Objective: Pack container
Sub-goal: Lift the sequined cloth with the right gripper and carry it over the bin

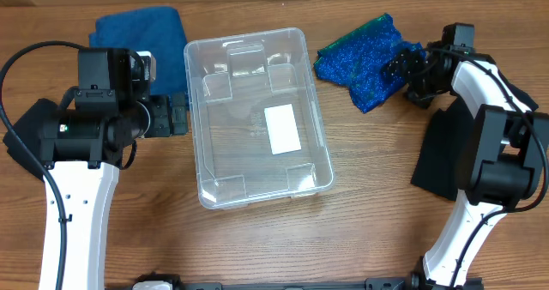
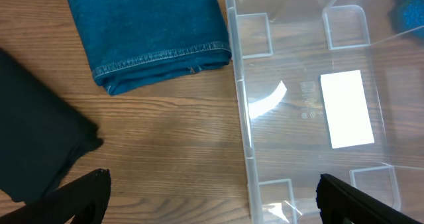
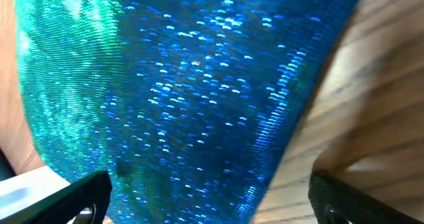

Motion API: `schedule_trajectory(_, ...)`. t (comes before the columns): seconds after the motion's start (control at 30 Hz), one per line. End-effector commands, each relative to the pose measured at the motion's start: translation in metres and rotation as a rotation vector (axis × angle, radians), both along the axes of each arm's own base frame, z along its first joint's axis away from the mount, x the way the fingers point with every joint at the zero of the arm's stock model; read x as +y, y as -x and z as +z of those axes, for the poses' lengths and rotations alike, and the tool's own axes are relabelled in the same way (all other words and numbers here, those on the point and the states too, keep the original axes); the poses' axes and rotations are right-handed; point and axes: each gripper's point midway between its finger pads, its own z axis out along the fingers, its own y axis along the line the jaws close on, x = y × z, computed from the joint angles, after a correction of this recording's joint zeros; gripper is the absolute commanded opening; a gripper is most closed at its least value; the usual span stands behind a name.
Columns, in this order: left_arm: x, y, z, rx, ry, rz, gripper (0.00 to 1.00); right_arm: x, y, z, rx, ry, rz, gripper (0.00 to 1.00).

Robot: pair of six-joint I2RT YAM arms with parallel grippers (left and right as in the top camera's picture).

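Observation:
The clear plastic container (image 1: 257,118) stands empty in the middle of the table, its white label (image 1: 282,129) on the bottom; it also shows in the left wrist view (image 2: 311,98). My left gripper (image 1: 178,117) is open at the container's left wall, its fingers (image 2: 212,197) high above the table. My right gripper (image 1: 405,74) is open at the right edge of a sparkly blue-green cloth (image 1: 364,58), which fills the right wrist view (image 3: 185,91) between the fingers (image 3: 212,197).
A folded blue denim piece (image 1: 141,41) lies at the back left, also in the left wrist view (image 2: 149,32). Black cloth lies at the left (image 1: 30,135) and at the right (image 1: 442,153).

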Motion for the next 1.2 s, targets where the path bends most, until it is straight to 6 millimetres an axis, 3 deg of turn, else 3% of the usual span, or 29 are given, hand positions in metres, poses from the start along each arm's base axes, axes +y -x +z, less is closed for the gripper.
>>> schedule_trajectory(0.0,0.000,-0.004,0.008,-0.025,0.019,0.012,1.00,0.023,-0.007,-0.011,-0.001,-0.024,0.033,0.89)
schedule_trajectory(0.07,0.000,-0.004,0.008,-0.024,0.019,0.012,1.00,0.034,-0.009,-0.014,-0.006,-0.025,0.051,0.61)
schedule_trajectory(0.13,0.000,-0.003,0.008,-0.020,0.019,0.012,1.00,0.040,-0.016,-0.011,-0.036,-0.018,0.061,0.16)
schedule_trajectory(0.17,0.000,-0.003,0.008,-0.021,0.018,0.013,1.00,0.041,-0.018,-0.008,-0.046,-0.025,0.058,0.04)
schedule_trajectory(0.27,0.000,-0.003,0.008,-0.021,0.018,0.013,1.00,0.040,-0.022,0.008,-0.085,-0.017,0.073,0.04)
schedule_trajectory(0.33,0.000,-0.003,0.008,-0.021,0.018,0.013,1.00,0.040,-0.026,0.034,-0.156,0.009,0.108,0.04)
schedule_trajectory(0.4,0.001,-0.003,0.008,-0.021,0.014,0.015,1.00,0.039,-0.029,0.072,-0.243,0.041,0.141,0.04)
schedule_trajectory(0.5,0.004,-0.003,0.008,-0.020,-0.002,0.026,1.00,0.038,-0.025,0.150,-0.397,0.103,0.173,0.04)
schedule_trajectory(0.57,0.011,-0.003,0.007,-0.018,-0.022,0.075,1.00,0.040,-0.011,0.212,-0.516,0.154,0.205,0.04)
schedule_trajectory(0.67,0.031,0.003,0.006,-0.004,-0.049,0.202,1.00,0.052,0.022,0.282,-0.659,0.225,0.275,0.04)
schedule_trajectory(0.73,0.050,0.009,0.003,0.011,-0.018,0.324,1.00,0.081,0.051,0.326,-0.789,0.285,0.393,0.04)
schedule_trajectory(0.8,0.068,0.017,0.000,0.035,0.031,0.426,1.00,0.115,0.073,0.346,-0.876,0.319,0.519,0.04)
schedule_trajectory(0.9,0.087,0.026,-0.003,0.054,0.108,0.513,1.00,0.173,0.098,0.340,-0.902,0.367,0.715,0.04)
schedule_trajectory(1.03,0.102,0.032,-0.004,0.054,0.138,0.572,1.00,0.246,0.123,0.285,-0.795,0.348,0.959,0.04)
schedule_trajectory(1.17,0.104,0.032,-0.004,0.053,0.138,0.579,1.00,0.294,0.124,0.223,-0.699,0.321,1.125,0.04)
